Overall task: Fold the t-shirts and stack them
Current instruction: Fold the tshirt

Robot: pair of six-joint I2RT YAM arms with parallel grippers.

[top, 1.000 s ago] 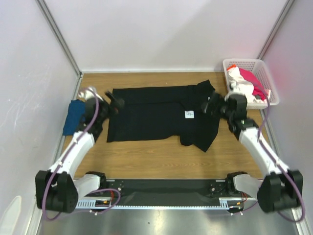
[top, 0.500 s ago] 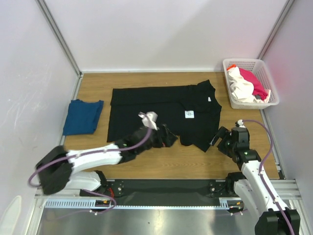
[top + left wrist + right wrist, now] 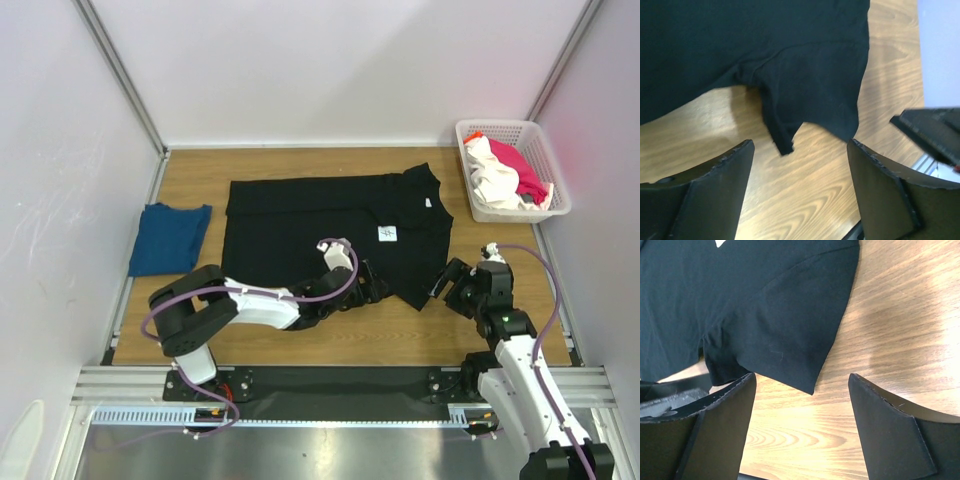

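Note:
The large black t-shirt lies spread flat on the wooden table, its near right sleeve pointing at the front edge. My left gripper is open and empty, low over the wood just in front of that sleeve's armpit. My right gripper is open and empty, just right of the sleeve's hem corner. The dark blue t-shirt lies folded at the left. White and pink-red shirts sit in the basket.
The white lattice basket stands at the back right corner. White walls with metal posts close in the table on three sides. The right gripper's finger shows close by in the left wrist view.
My left arm has swung from the far left across to the shirt's front right. My right arm has pulled back from the collar to the near right sleeve. Both stay empty.

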